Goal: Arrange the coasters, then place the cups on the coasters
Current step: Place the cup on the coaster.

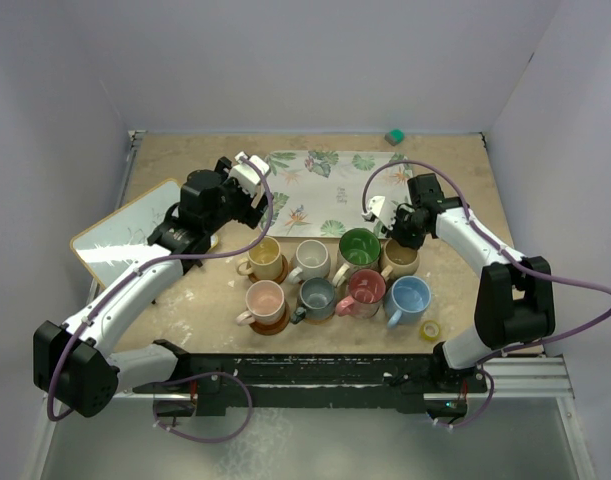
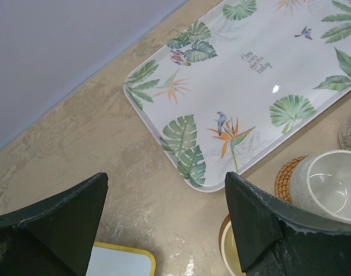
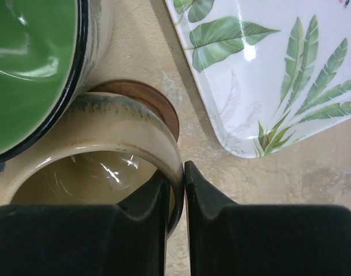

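Eight cups stand in two rows in the top view: yellow [image 1: 266, 258], white [image 1: 312, 257], green [image 1: 359, 246] and tan [image 1: 401, 259] behind; pink [image 1: 265, 300], grey [image 1: 316, 296], dark red [image 1: 366, 290] and blue [image 1: 410, 296] in front. Coasters peek out under them, such as the one below the pink cup [image 1: 272, 324]. My right gripper [image 3: 178, 172] is shut on the tan cup's [image 3: 106, 138] rim, one finger inside and one outside. That cup rests on a dark brown coaster [image 3: 155, 100] beside the green cup [image 3: 31, 69]. My left gripper [image 2: 166, 218] hangs open and holds nothing, above bare table by the yellow cup [image 2: 235, 250].
A leaf-print tray [image 1: 330, 185] lies behind the cups, its corner [image 2: 198, 178] just ahead of my left fingers. A yellow-edged whiteboard [image 1: 125, 235] lies at the left. A small tape roll [image 1: 430, 330] sits by the blue cup, a green block [image 1: 395, 135] at the back wall.
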